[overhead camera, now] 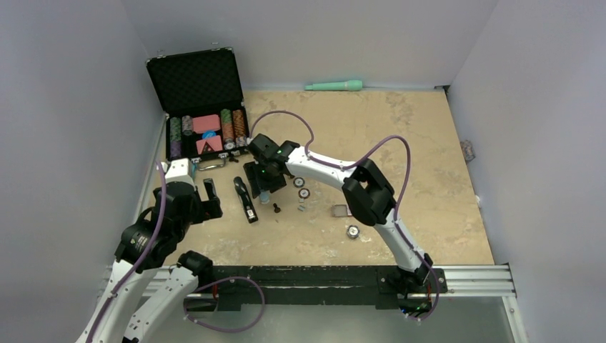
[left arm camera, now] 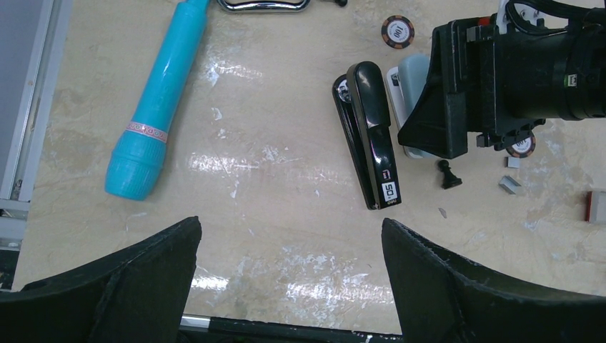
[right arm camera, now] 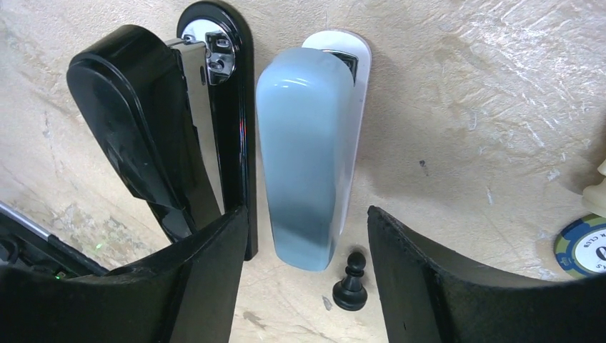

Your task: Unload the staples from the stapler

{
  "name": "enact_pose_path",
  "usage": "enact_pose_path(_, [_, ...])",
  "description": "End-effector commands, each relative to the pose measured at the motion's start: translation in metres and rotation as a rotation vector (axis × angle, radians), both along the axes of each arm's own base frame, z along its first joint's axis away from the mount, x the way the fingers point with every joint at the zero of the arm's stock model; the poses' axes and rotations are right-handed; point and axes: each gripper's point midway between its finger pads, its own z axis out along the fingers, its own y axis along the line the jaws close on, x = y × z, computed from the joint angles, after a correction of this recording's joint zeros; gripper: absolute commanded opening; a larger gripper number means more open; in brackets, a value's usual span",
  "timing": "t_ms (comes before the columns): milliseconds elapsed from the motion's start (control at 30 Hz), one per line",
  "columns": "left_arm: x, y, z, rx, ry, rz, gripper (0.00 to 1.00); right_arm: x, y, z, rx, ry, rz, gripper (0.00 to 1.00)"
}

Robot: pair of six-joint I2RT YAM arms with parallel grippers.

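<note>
Release or regrasp seems the step: right gripper (right arm camera: 306,214), spread wide, is down low, its fingers astride the pale blue stapler (right arm camera: 307,143).

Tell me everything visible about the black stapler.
The glossy black plastic stapler lies flat on the beige tabletop, its rounded top cover swung up off the narrow base, baring a shiny metal magazine and hinge. White print marks its front end. A pale blue stapler lies close alongside; contact unclear.
</note>
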Motion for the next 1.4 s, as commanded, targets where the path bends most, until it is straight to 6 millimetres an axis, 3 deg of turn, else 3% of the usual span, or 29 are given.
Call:
enact_pose_path(0, [0.007, -0.003, 0.003, -0.01, -0.021, 0.001, 1.0, 0.004, 0.007, 0.064, 0.097, -0.071, 0.025, 0.66])
enact_pose_path(267, [0.007, -0.004, 0.003, -0.01, -0.014, -0.006, 1.0, 0.004, -0.002, 0.128, 0.157, -0.152, 0.006, 0.67])
enact_pose_path(400, [0.007, -0.004, 0.003, -0.009, -0.017, -0.004, 1.0, 0.003, -0.019, 0.156, 0.161, -0.209, -0.011, 0.66])
enact_pose_path(567, [0.008, -0.004, 0.002, -0.009, -0.015, -0.003, 1.0, -0.007, -0.05, 0.177, 0.152, -0.272, -0.023, 0.65])
enact_pose_path(733, [0.008, -0.004, 0.002, -0.009, -0.011, -0.006, 1.0, -0.021, -0.082, 0.17, 0.105, -0.3, -0.025, 0.64])
enact_pose_path(1033, [0.008, -0.004, 0.001, -0.007, -0.008, -0.001, 1.0, -0.038, -0.137, 0.137, -0.008, -0.343, -0.035, 0.63])
enact_pose_path(1367, [0.009, -0.004, 0.0, -0.002, 0.005, -0.003, 1.0, -0.04, -0.151, 0.093, -0.077, -0.328, 0.014, 0.64])
